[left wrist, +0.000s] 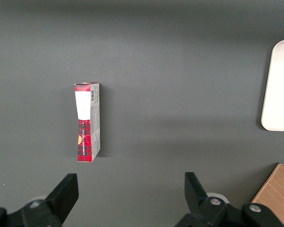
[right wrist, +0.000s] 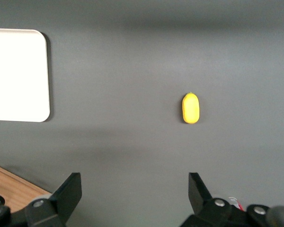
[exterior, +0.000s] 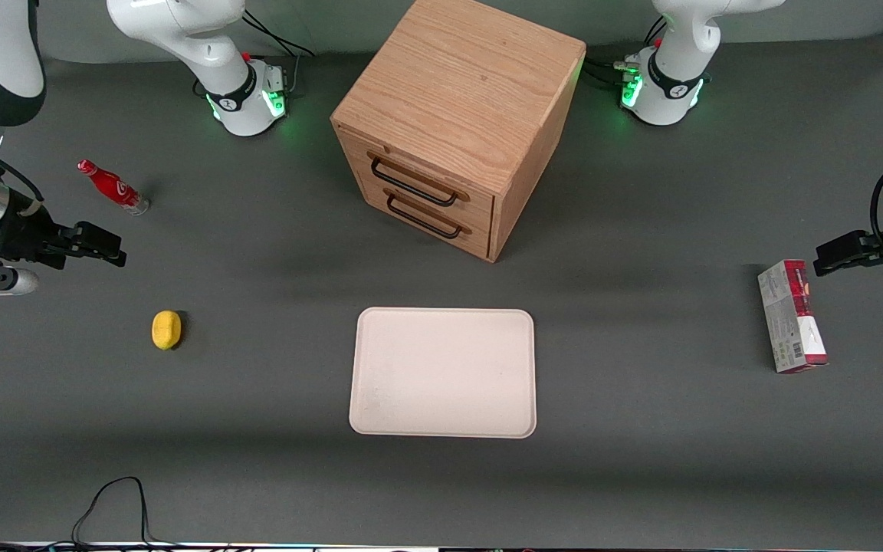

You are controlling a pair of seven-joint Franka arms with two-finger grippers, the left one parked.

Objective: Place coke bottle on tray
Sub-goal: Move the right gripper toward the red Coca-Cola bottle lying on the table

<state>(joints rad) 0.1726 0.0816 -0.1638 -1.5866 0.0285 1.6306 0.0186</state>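
The coke bottle [exterior: 112, 186], slim and red with a red cap and clear base, lies on the grey table toward the working arm's end. My gripper [exterior: 110, 247] hangs above the table, nearer to the front camera than the bottle and apart from it. In the right wrist view the gripper [right wrist: 134, 182] stands open with only bare table between its fingers. The cream tray [exterior: 443, 372] lies flat at the table's middle, nearer to the front camera than the cabinet, and nothing is on it. A corner of the tray [right wrist: 19, 75] shows in the right wrist view.
A yellow lemon [exterior: 166, 330] [right wrist: 190, 108] lies nearer to the front camera than my gripper. The wooden drawer cabinet [exterior: 457, 115] stands at mid-table. A red-and-grey carton [exterior: 792, 316] [left wrist: 87, 122] lies toward the parked arm's end. A black cable [exterior: 116, 506] loops at the front edge.
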